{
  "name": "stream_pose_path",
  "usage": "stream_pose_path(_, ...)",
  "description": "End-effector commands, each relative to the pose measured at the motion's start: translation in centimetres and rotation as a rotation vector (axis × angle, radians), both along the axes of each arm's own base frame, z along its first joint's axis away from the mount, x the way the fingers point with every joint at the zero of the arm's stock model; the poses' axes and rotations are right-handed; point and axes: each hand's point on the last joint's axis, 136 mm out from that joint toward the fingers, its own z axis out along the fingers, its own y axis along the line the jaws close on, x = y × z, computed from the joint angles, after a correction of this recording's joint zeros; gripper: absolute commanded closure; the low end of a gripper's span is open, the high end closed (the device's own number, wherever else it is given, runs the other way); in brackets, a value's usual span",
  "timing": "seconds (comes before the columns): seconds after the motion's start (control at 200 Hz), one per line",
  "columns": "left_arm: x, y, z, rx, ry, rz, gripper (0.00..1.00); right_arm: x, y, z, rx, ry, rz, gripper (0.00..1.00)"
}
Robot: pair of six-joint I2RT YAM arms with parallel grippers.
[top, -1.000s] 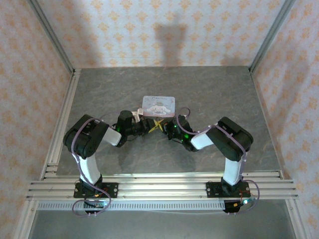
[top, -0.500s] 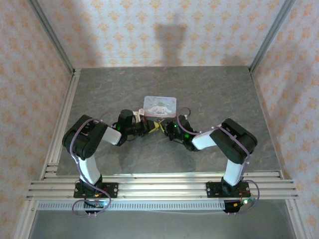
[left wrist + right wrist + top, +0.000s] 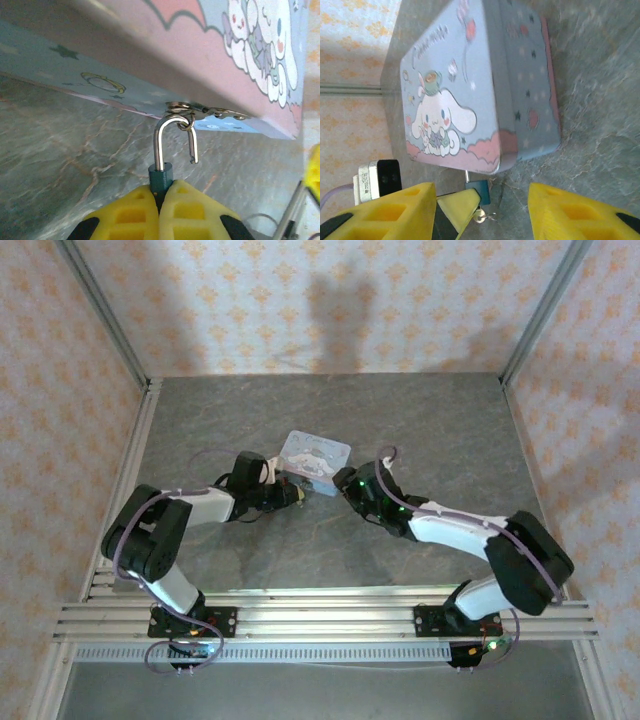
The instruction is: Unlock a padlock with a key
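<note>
Now that the shackle hangs free, the right arm backs off

While the small padlock (image 3: 161, 181) with a dark teal body hangs at the near edge of the pale blue, cartoon-printed tin box (image 3: 450, 100), the short leg of its silver shackle (image 3: 159, 137) stands clear of the body. The shackle is hooked only through the box's metal hasp (image 3: 200, 107). The left gripper (image 3: 160, 195) is clamped on the teal body, just beside that edge. The right gripper (image 3: 345, 483), which met the left one at the box a second ago, has drawn off to the box's near right corner, its fingers spread wide and empty. The box has also swung askew. Unlocking looks done; only unhooking remains.
</note>
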Motion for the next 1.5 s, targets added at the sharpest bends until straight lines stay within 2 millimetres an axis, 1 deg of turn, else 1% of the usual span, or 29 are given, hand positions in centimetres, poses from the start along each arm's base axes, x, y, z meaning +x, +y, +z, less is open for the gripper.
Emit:
stream_pose_path(0.0,-0.8,2.1,-0.6,0.174,-0.005,-0.028,1.0,-0.3,-2.5,0.1,-0.155,-0.026,-0.025,0.48)
stream_pose_path(0.165,-0.9,2.6,0.2,0.282,-0.028,-0.065,1.0,-0.3,-3.5,0.3,-0.172,-0.04,-0.036,0.48)
stream_pose_path(0.245,-0.7,3.0,1.2,0.335,-0.053,-0.066,1.0,-0.2,-3.8,0.2,-0.178,-0.039,-0.038,0.48)
stream_pose_path(0.33,-0.3,3.9,2.3,0.396,-0.069,-0.044,1.0,-0.2,-4.0,0.3,-0.18,-0.044,-0.04,0.47)
stream_pose_path(0.45,0.1,5.8,3.2,0.515,-0.058,-0.011,1.0,-0.2,-4.2,0.4,-0.192,-0.049,-0.036,0.47)
stream_pose_path(0.545,0.4,7.5,3.2,0.611,-0.033,0.019,1.0,-0.2,-4.4,0.3,-0.202,-0.049,-0.033,0.47)
stream_pose_path(0.661,0.7,9.2,3.1,0.685,-0.009,0.06,1.0,-0.3,-4.6,0.3,-0.21,-0.05,-0.029,0.47)
stream_pose_path(0.816,0.9,11.1,2.7,0.724,0.027,0.099,1.0,-0.3,-4.9,0.2,-0.221,-0.049,-0.025,0.46)
stream_pose_path(0.916,1.0,11.5,2.2,0.695,0.043,0.11,1.0,-0.2,-4.9,0.0,-0.228,-0.047,-0.023,0.46)
stream_pose_path(1.016,1.3,11.5,1.7,0.669,0.043,0.106,1.0,-0.1,-4.8,-0.3,-0.236,-0.044,-0.015,0.46)
stream_pose_path(1.121,1.4,11.4,1.2,0.662,0.033,0.091,1.0,0.3,-4.3,-0.2,-0.243,-0.047,0.007,0.46)
stream_pose_path(1.176,1.3,11.7,0.8,0.667,0.033,0.093,1.0,0.5,-3.8,-0.1,-0.247,-0.049,0.028,0.46)
stream_pose_path(1.311,0.9,12.3,-0.1,0.682,0.037,0.1,1.0,1.3,-2.0,0.1,-0.267,-0.047,0.106,0.46)
stream_pose_path(1.496,0.5,12.9,-0.6,0.703,0.036,0.122,1.0,2.3,0.2,-0.2,-0.286,-0.03,0.192,0.46)
